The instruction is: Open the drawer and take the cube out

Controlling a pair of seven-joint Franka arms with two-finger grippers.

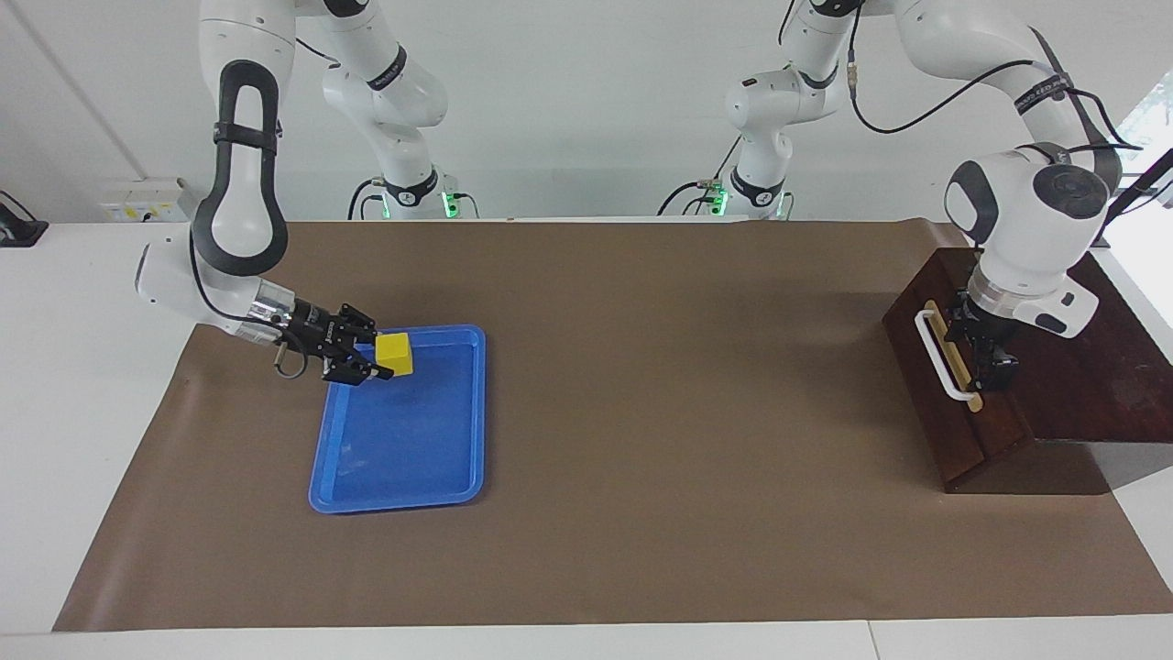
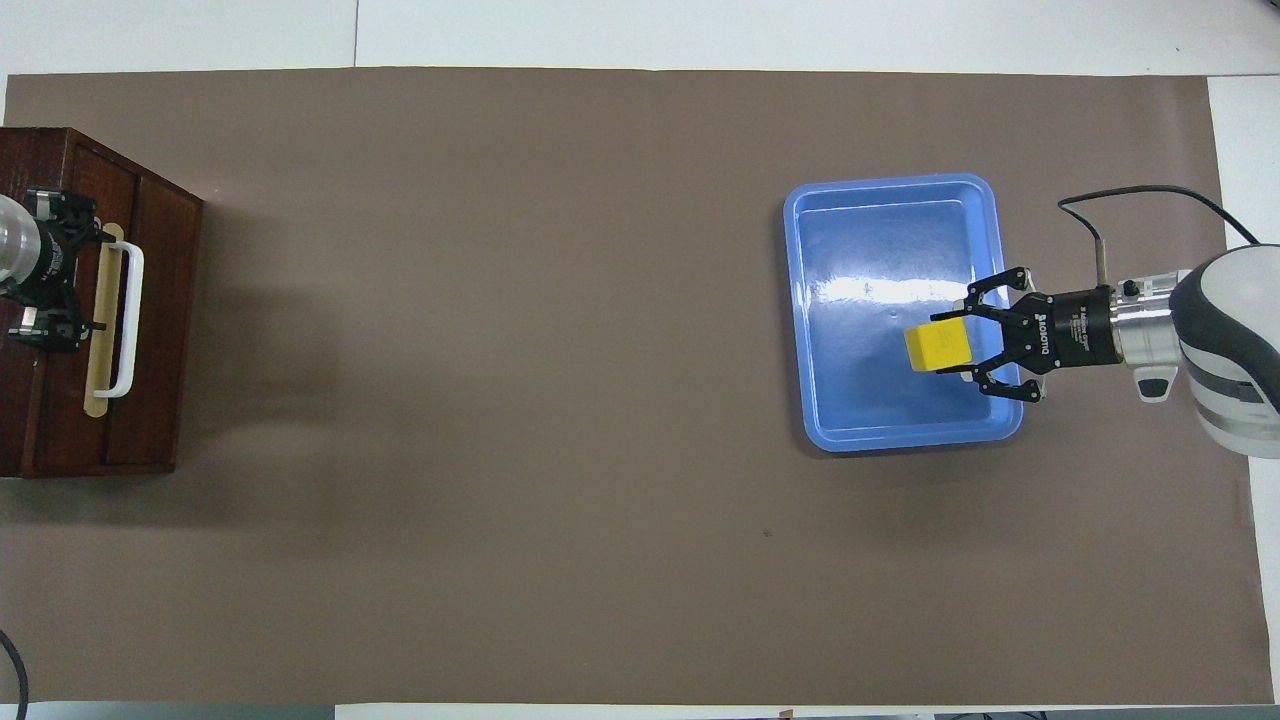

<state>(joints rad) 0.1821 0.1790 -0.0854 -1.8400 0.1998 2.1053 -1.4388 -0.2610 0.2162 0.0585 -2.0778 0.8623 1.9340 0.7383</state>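
Cube [image 1: 395,353] first: I see the small yellow block gripped by the right gripper [image 1: 374,359], fingers clenched on two of its sides, hanging over the blue tray [image 1: 400,488] at the end nearer to the robots. From overhead the cube [image 2: 938,346] sits above the tray's [image 2: 812,330] inner floor, close to the rim toward the right arm's end of the table, with the right gripper [image 2: 955,346] reaching in across that rim. I cannot tell whether the block touches the tray floor or hangs just above it. At the left arm's end of the table I see the dark wooden box [image 1: 1090,367] with its drawer [image 1: 958,403] pushed shut, the front flush and the white handle [image 1: 939,357] on its tan strip facing the table's middle. My left gripper [image 1: 994,362] is just beside that handle, over the box's top edge, fingers spread and released, grasping nothing. Brown mat [image 1: 641,412] covers the table under everything.
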